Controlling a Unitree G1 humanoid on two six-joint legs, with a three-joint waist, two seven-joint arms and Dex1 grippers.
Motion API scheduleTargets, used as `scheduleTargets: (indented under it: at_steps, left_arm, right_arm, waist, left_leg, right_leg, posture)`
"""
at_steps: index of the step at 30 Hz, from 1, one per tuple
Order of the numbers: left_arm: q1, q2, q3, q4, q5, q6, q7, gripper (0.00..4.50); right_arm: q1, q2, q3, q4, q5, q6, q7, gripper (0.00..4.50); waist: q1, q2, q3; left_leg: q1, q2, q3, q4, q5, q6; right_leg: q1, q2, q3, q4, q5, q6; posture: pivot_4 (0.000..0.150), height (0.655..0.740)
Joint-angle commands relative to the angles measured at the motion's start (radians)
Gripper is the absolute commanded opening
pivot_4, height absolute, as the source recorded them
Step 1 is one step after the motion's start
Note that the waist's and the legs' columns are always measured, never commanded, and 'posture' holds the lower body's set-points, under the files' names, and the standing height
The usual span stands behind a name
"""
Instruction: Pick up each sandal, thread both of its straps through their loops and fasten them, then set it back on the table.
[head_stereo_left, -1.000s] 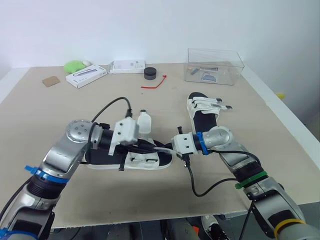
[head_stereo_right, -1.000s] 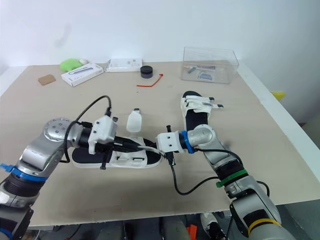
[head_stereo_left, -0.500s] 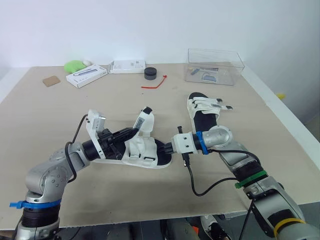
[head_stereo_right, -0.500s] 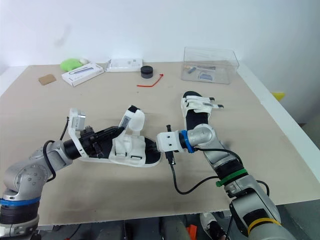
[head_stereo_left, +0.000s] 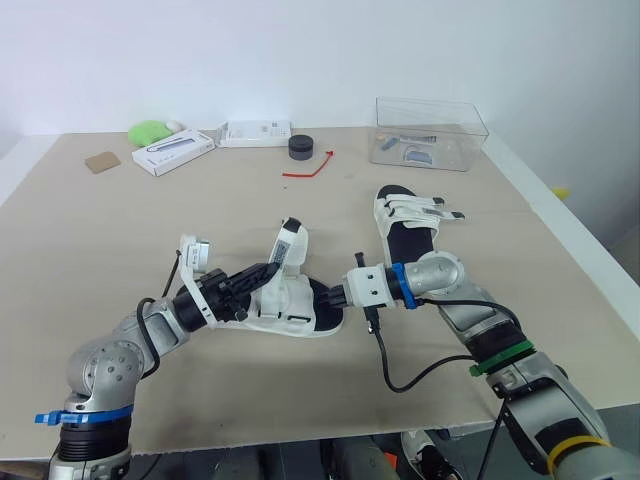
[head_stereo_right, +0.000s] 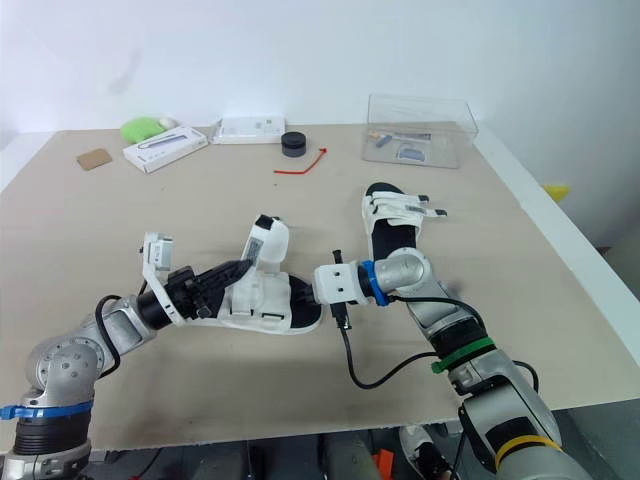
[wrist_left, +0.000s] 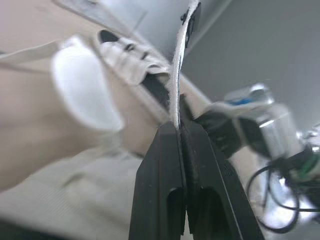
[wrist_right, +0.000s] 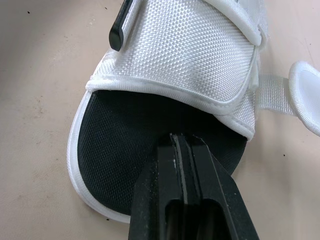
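Note:
A white sandal with a black footbed (head_stereo_left: 300, 312) lies in the middle of the table. One of its straps (head_stereo_left: 290, 243) stands upright. My left gripper (head_stereo_left: 266, 274) reaches in low from the left and is shut on that strap (wrist_left: 176, 75), which rises between the fingertips in the left wrist view. My right gripper (head_stereo_left: 338, 296) is shut, its tips resting on the footbed at the sandal's toe end (wrist_right: 125, 145); nothing shows between its fingers. A second white sandal (head_stereo_left: 408, 222) lies flat behind the right arm, its straps laid across it.
A clear plastic box (head_stereo_left: 428, 132) stands at the back right. A black puck (head_stereo_left: 300, 147), a red wire (head_stereo_left: 308, 168), two white boxes (head_stereo_left: 172, 152) (head_stereo_left: 255, 132), a green object (head_stereo_left: 150, 131) and a brown square (head_stereo_left: 101, 162) line the back. A black cable (head_stereo_left: 400, 375) hangs from the right wrist.
My left arm has turned its gripper far round and shifted it a little sideways. In the last half second it barely shifted. The right arm stayed still.

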Motion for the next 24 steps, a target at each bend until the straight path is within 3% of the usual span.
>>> scheduleTargets:
  at_steps: [1,13,18,21,24]
  left_arm:
    - [-0.021,0.002,0.021,0.032,-0.022,0.002,0.002,0.08]
    - [-0.006,0.023,-0.03,0.116,0.141,-0.102,-0.056,0.08]
    - [-0.013,0.023,-0.033,0.121,0.146,-0.106,-0.073,0.08]
    - [-0.012,0.032,-0.021,0.121,0.15,-0.113,-0.074,0.87]
    - [-0.013,0.063,-0.008,0.112,0.161,-0.124,-0.085,2.3]
  right_arm:
    - [0.037,-0.025,0.035,0.03,-0.068,0.033,0.013,0.0]
    - [0.052,-0.035,0.033,0.003,-0.069,0.046,0.011,0.0]
    - [0.05,-0.035,0.035,0.002,-0.068,0.045,0.011,0.0]
    - [0.051,-0.035,0.035,0.001,-0.068,0.044,0.009,0.0]
    - [0.055,-0.036,0.035,-0.002,-0.069,0.045,0.008,0.0]
  waist:
    - [0.0,0.0,0.0]
    - [0.0,0.0,0.0]
    - [0.0,0.0,0.0]
    - [0.0,0.0,0.0]
    - [0.0,0.0,0.0]
  left_leg:
    - [0.0,0.0,0.0,0.0,0.0,0.0]
    - [-0.001,0.0,0.0,0.0,-0.001,-0.001]
    - [-0.001,0.0,0.0,0.0,-0.001,-0.001]
    - [-0.001,0.0,0.0,0.0,-0.001,-0.001]
    - [-0.001,0.0,0.0,-0.001,-0.001,-0.001]
  right_leg:
    - [0.0,0.0,0.0,0.0,0.0,0.0]
    - [0.0,0.0,0.0,-0.001,-0.001,0.0]
    - [0.0,0.0,0.0,-0.001,-0.001,0.0]
    - [0.0,0.0,0.0,-0.001,-0.001,0.0]
    - [-0.001,0.0,0.0,-0.001,-0.001,0.0]
  posture:
    - [0.15,0.74]
    - [0.15,0.74]
    - [0.15,0.74]
    - [0.15,0.74]
    - [0.15,0.74]
